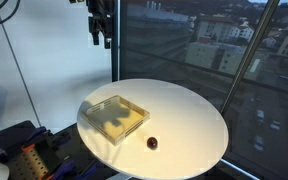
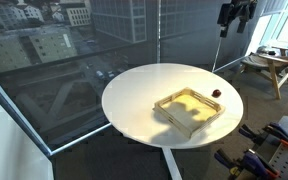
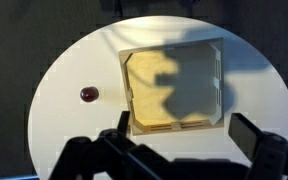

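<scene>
This looks like an upper-floor office or lab room. Floor-to-ceiling glass walls look down on city buildings. A round white table stands mid-frame, with a wooden armchair at the right edge.

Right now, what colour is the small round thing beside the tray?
The small round thing is dark red, clearest in the wrist view.

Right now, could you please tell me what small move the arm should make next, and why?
Probably a short descent straight down. The gripper hangs open and empty high above the round table, touching nothing; the wrist view shows the square tray right beneath it and the small dark red object lying beside the tray.
</scene>
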Controlling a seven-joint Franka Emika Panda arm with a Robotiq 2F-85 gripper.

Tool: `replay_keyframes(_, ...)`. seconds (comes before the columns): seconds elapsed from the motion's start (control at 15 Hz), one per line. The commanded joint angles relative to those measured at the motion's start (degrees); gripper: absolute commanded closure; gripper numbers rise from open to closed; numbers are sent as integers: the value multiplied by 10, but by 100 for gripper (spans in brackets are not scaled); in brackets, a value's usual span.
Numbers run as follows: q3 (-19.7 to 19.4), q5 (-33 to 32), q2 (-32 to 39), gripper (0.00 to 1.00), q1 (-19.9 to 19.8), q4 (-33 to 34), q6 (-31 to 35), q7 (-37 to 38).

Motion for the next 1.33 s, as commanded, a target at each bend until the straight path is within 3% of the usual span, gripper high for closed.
replay_keyframes(0.0, -17, 11, 0, 0, -6, 1, 10, -4)
replay_keyframes(0.67, -49, 12, 28, 0, -21, 7, 41, -13)
replay_keyframes(1.27, -49, 3, 47, 0, -22, 1, 56, -4)
